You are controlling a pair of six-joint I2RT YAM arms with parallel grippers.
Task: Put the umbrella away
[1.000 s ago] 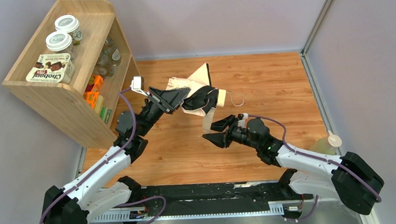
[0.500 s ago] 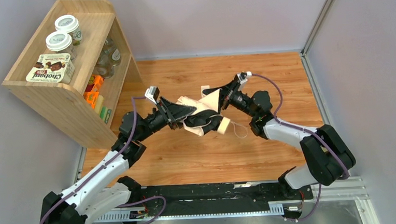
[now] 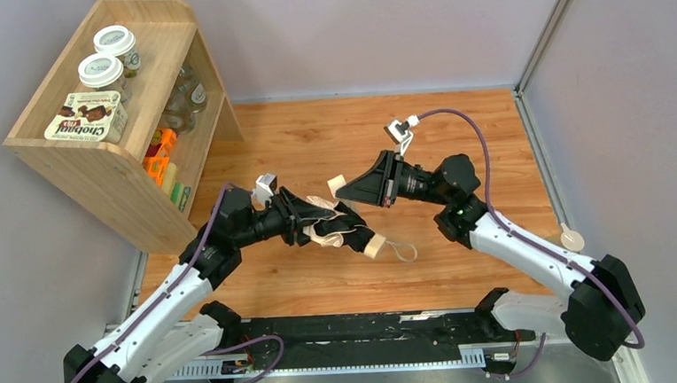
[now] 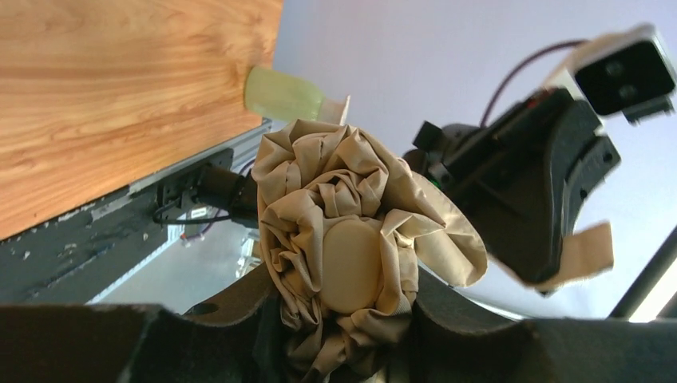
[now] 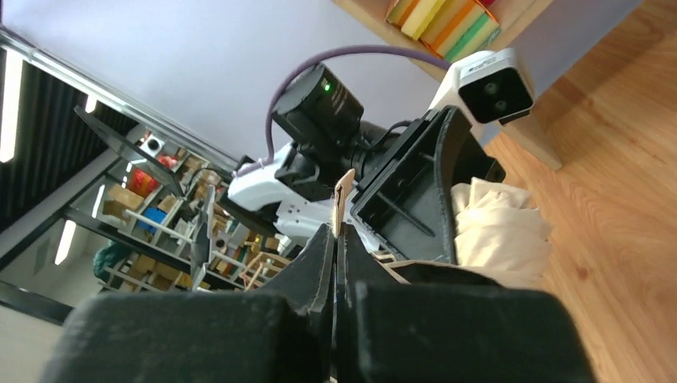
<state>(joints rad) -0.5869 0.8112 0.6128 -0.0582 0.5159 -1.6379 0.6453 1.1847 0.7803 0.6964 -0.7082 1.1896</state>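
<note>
From here the umbrella (image 3: 345,233) reads as a crumpled bundle of pale peach-beige fabric with dark folds. Its cream block handle (image 3: 372,245) sticks out at the free end, and a thin cord (image 3: 401,252) loops off it. My left pincer (image 3: 322,225) is clamped around the bunched canopy, over the middle of the counter (image 3: 456,131). My right pincer (image 3: 340,190) is pinched tight on a beige strap (image 3: 334,181) just beside the bundle.
</note>
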